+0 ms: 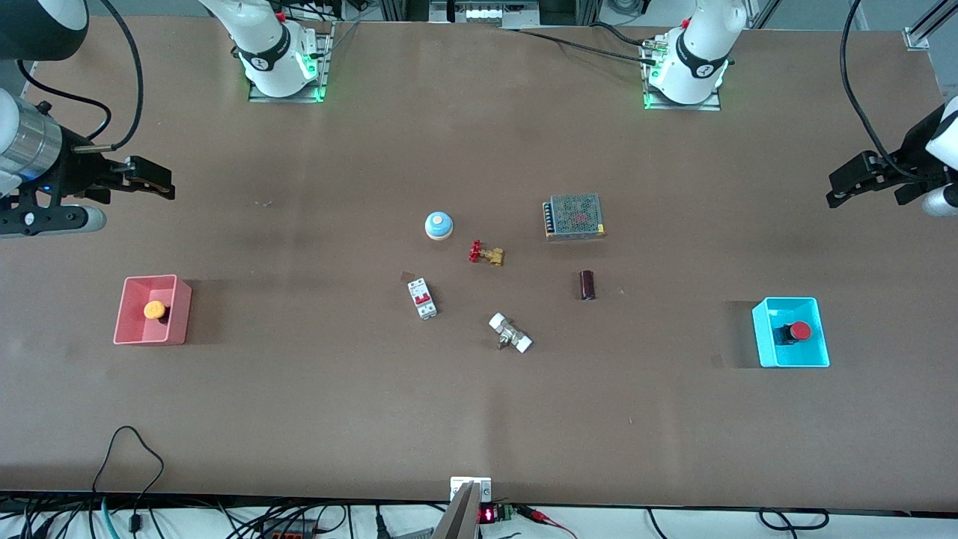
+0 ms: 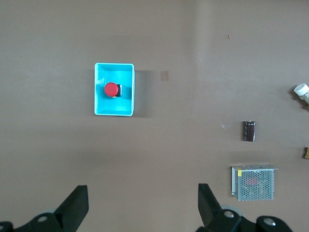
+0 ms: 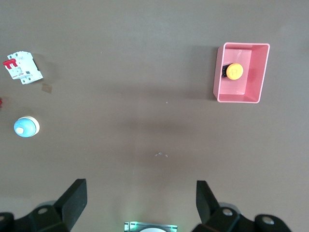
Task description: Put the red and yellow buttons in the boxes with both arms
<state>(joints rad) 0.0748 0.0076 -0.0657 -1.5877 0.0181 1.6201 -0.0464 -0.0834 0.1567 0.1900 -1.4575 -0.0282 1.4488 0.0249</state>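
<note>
On the brown table (image 1: 479, 419), buttons sit boxed; both grippers gape, empty.

A robotics lab: two arm bases (image 1: 283, 56) bolted to a table (image 1: 479, 419).

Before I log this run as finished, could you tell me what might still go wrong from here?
Little seems at risk. The yellow button lies in the pink box and the red button in the cyan box. Both stand upright, but jolting a box might shift them. The left hand and right hand hang open, holding nothing.
</note>
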